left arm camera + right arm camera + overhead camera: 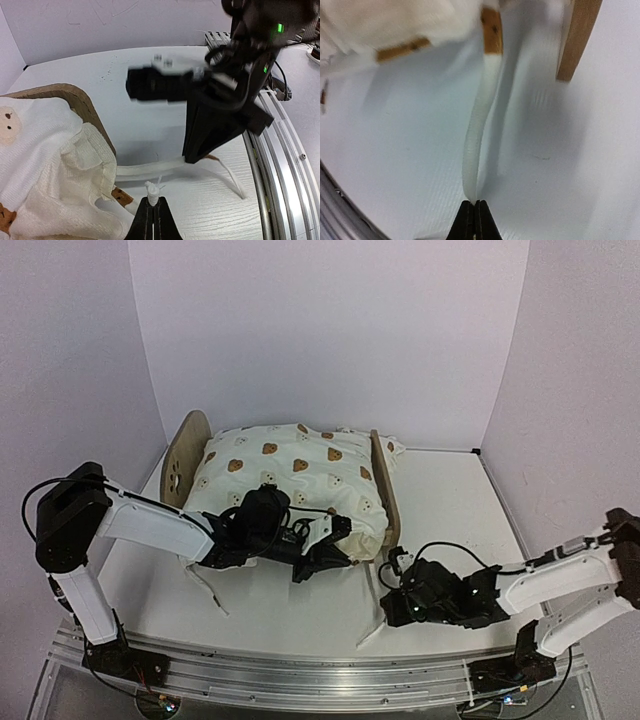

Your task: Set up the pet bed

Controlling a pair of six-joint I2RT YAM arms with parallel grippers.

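The pet bed (186,462) is a light-wood frame, its rounded headboard at the left and its footboard (384,490) at the right. Cream bear-print bedding (290,475) covers it. My left gripper (340,558) is at the bed's near right corner. In the left wrist view it (153,204) is shut on the knotted end of a white tie string (151,191). My right gripper (387,616) points down at the table beside the footboard, shut on a flat white tie strap (477,130) that runs up to the bedding's edge (395,20).
A wooden bed leg (577,40) stands to the right of the strap. Another loose tie (205,590) trails over the white table by the left arm. The metal base rail (280,170) runs along the near edge. Walls close in on three sides.
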